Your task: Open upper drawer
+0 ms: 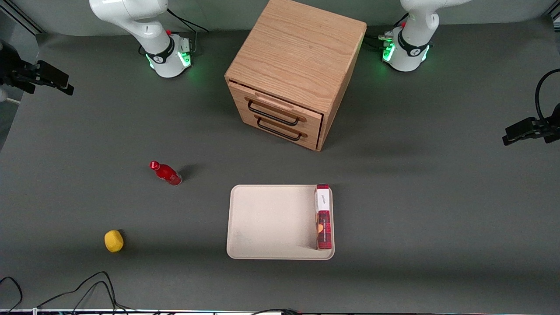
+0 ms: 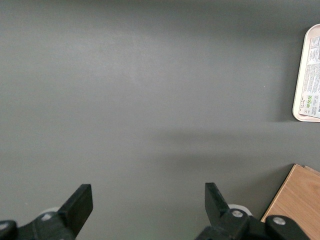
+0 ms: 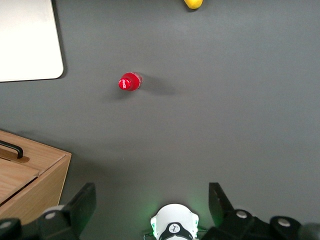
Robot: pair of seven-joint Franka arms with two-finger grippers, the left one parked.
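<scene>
The upper drawer (image 1: 276, 106) is the top one of two in the light-oak cabinet (image 1: 297, 52), with a black wire handle (image 1: 273, 114) under a raised wooden strip. Its front sits in line with the lower drawer (image 1: 280, 129). My gripper (image 3: 151, 196) hangs high above the table over the working arm's base, well away from the cabinet (image 3: 27, 172), and is at the left edge of the front view. Its fingers (image 3: 85, 200) stand wide apart, open, with nothing between them. One black handle (image 3: 12, 149) shows in the right wrist view.
A red bottle (image 1: 166, 173) stands on the table nearer the front camera than the cabinet, toward the working arm's end. A yellow object (image 1: 113, 241) lies nearer still. A cream tray (image 1: 267, 223) in front of the drawers holds a red box (image 1: 323, 217).
</scene>
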